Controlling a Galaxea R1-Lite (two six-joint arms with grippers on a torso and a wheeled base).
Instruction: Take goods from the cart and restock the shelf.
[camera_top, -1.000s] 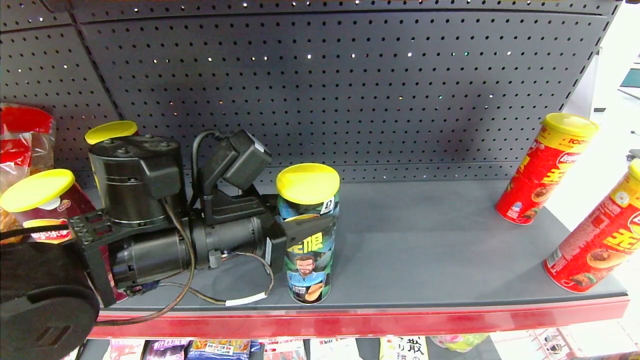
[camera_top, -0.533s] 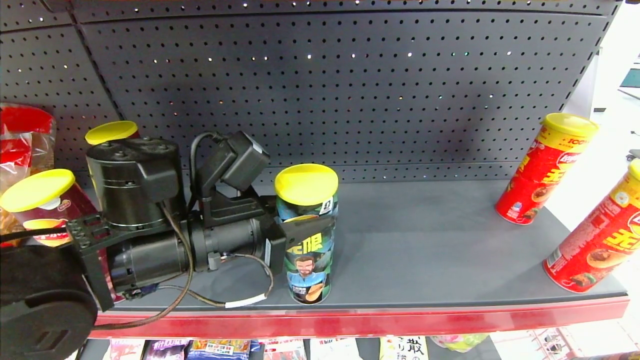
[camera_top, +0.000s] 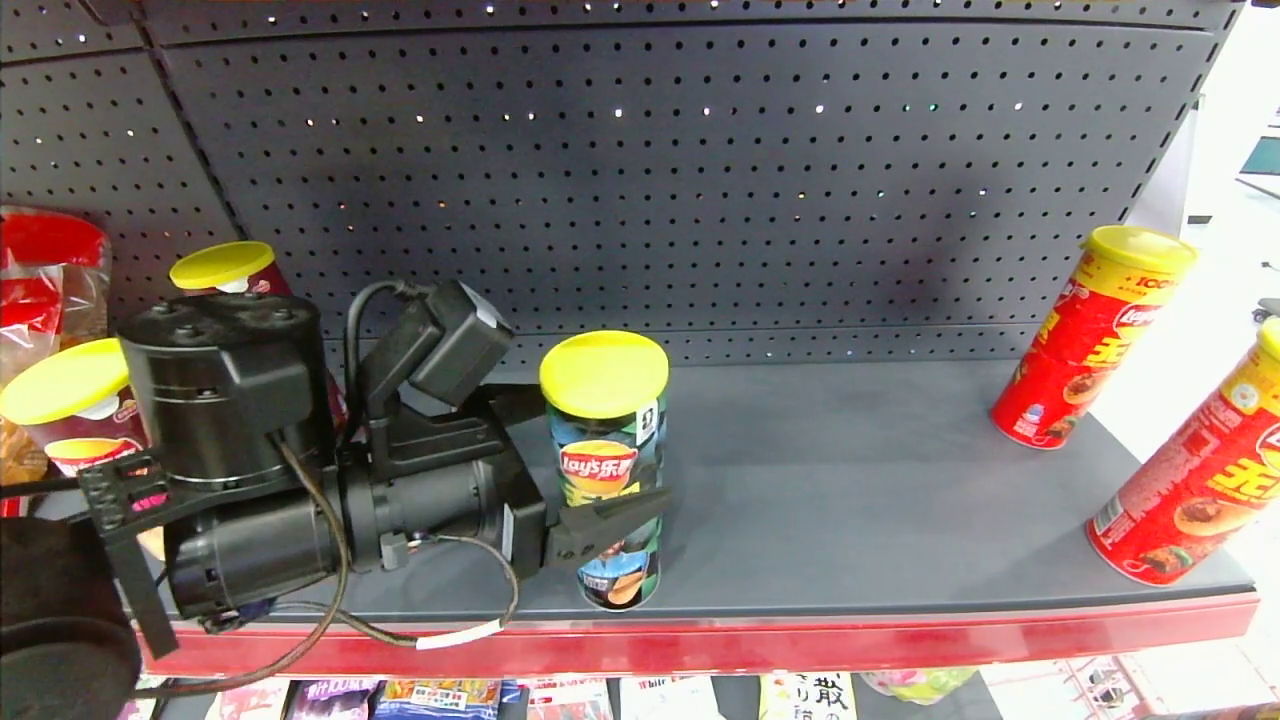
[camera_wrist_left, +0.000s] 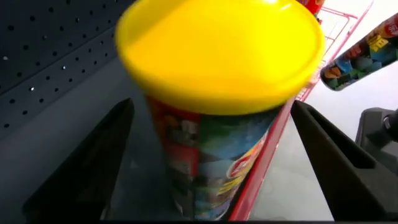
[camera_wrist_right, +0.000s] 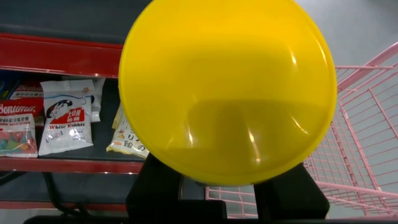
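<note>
The green-and-blue chip can (camera_top: 603, 470), capped with a yellow lid, stands upright on the grey shelf (camera_top: 850, 500) close to its red front lip. It is between the spread fingers of the left pincer (camera_wrist_left: 211, 106), which appear clear of its sides. A second can (camera_wrist_right: 227, 87), seen lid-on as a yellow disc, sits clamped in the right pincer (camera_wrist_right: 221, 183) beside the pink wire cart (camera_wrist_right: 367, 143). At the shelf's right end stand a rear red can (camera_top: 1095, 335) and a front red can (camera_top: 1190, 480).
</note>
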